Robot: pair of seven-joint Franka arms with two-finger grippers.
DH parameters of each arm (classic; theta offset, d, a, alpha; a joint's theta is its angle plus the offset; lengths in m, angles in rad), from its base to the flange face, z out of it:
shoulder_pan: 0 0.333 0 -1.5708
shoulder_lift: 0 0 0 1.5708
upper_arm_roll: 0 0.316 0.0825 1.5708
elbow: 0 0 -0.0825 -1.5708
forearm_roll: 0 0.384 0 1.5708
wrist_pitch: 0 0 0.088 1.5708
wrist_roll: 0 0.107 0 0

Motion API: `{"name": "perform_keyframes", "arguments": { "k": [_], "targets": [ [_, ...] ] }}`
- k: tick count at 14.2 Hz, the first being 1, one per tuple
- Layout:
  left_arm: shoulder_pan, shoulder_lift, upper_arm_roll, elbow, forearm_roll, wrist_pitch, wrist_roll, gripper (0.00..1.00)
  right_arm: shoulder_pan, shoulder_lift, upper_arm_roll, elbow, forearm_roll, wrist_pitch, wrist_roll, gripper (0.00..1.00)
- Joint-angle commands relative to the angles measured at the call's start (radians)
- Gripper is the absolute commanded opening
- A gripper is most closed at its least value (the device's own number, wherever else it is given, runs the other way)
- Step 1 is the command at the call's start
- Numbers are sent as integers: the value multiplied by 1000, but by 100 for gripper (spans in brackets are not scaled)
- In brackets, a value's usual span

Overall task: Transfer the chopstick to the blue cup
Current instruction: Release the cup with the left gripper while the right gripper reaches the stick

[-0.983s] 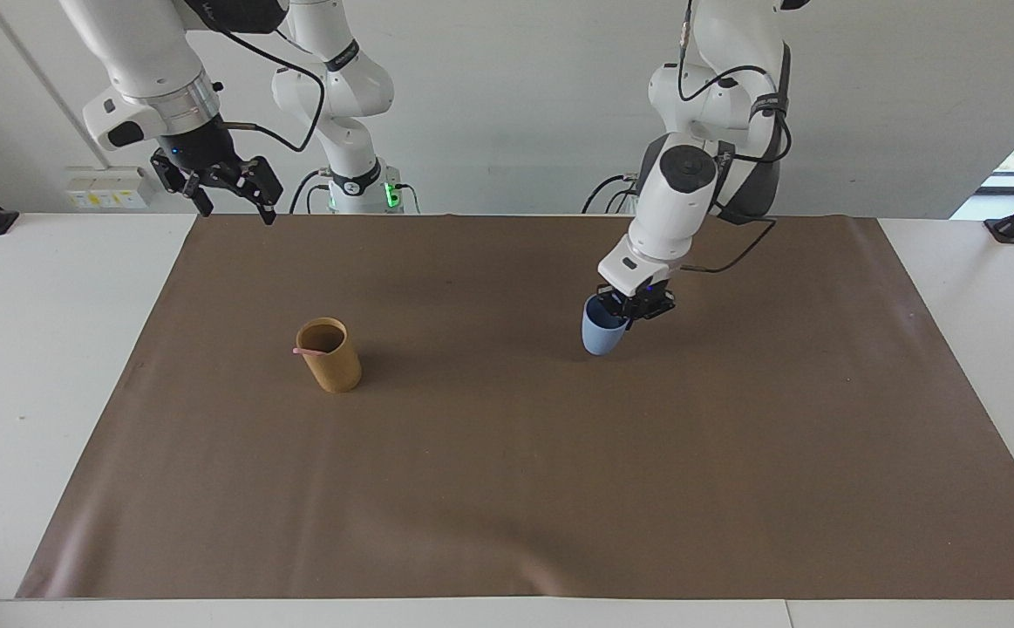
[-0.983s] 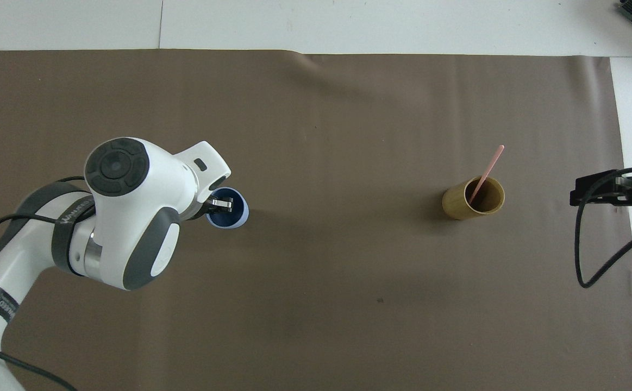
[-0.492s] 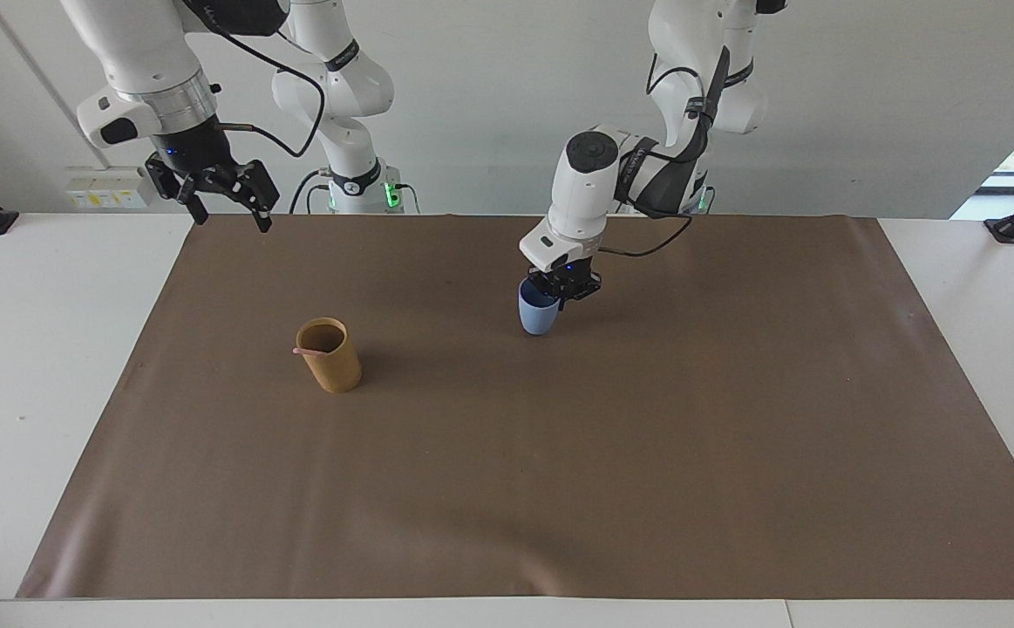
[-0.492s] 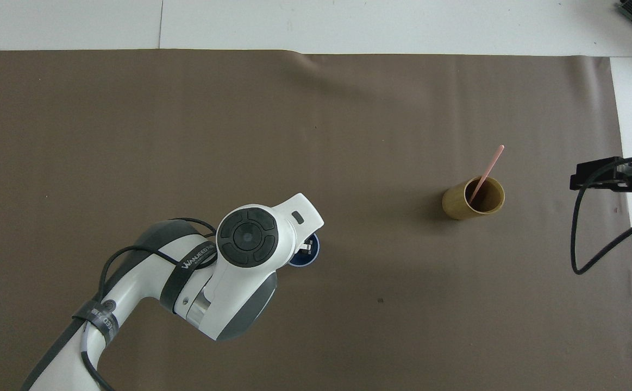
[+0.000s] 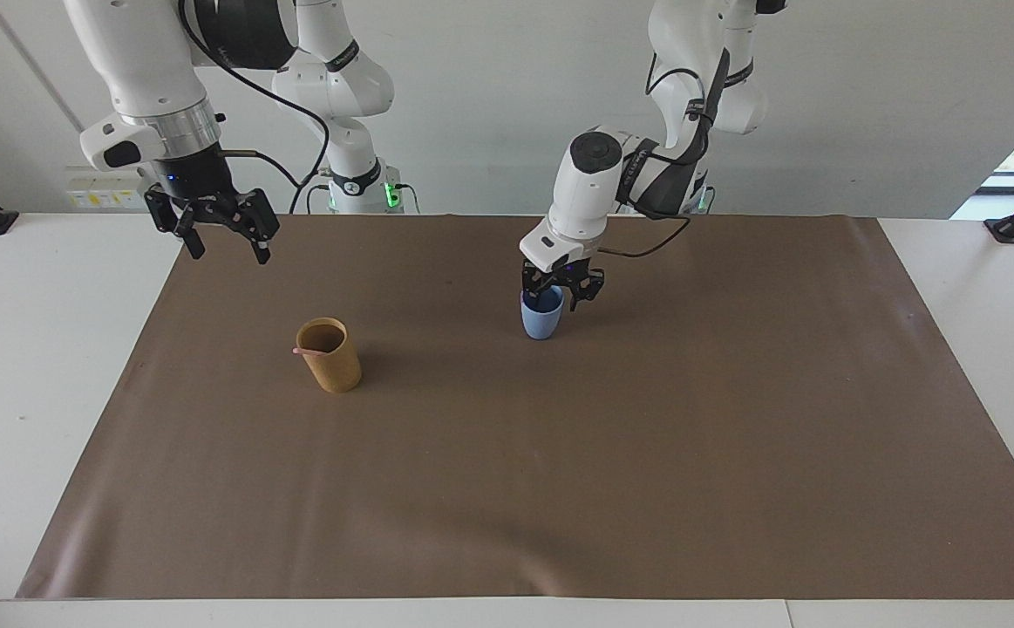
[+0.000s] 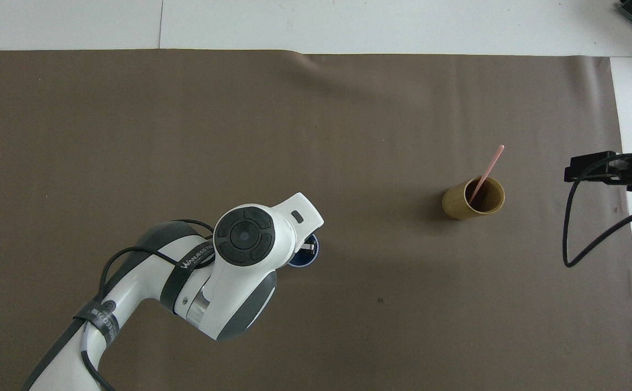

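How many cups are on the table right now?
2. The blue cup stands mid-mat under the left tool; the tan cup, toward the right arm's end, holds a pink chopstick. None seems hidden.

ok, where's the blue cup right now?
The blue cup stands upright mid-mat, nearer the robots than the tan cup and toward the left arm's end from it, under the open left gripper.

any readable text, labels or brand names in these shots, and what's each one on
"WANJEED..." reads along the dark band on the left arm's forearm in the overhead view; the small letters after it are too blurred to read.
A second dark band lower on that arm carries print, unreadable.
Blue cup, brown cup: no text.
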Motion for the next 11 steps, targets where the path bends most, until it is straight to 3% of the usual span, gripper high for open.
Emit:
{"name": "perform_keyframes", "arguments": {
  "k": [1, 5, 7, 9, 11],
  "targets": [
    [9, -89, 20, -13, -19, -62, 46, 100, -3, 51, 5, -29, 22, 123, -61, 100],
    [161, -238, 20, -70, -10, -141, 189, 100, 40, 104, 11, -32, 28, 187, -64, 100],
    [259, -280, 22, -62, -7, -209, 282, 100, 58, 129, 9, -50, 111, 221, -73, 100],
    [380, -306, 22, -15, -5, -272, 376, 100, 61, 172, 9, -88, 127, 319, -153, 100],
    [489, -288, 22, 103, -5, -390, 503, 100, 60, 196, 9, -118, 130, 370, -234, 100]
  ]
}}
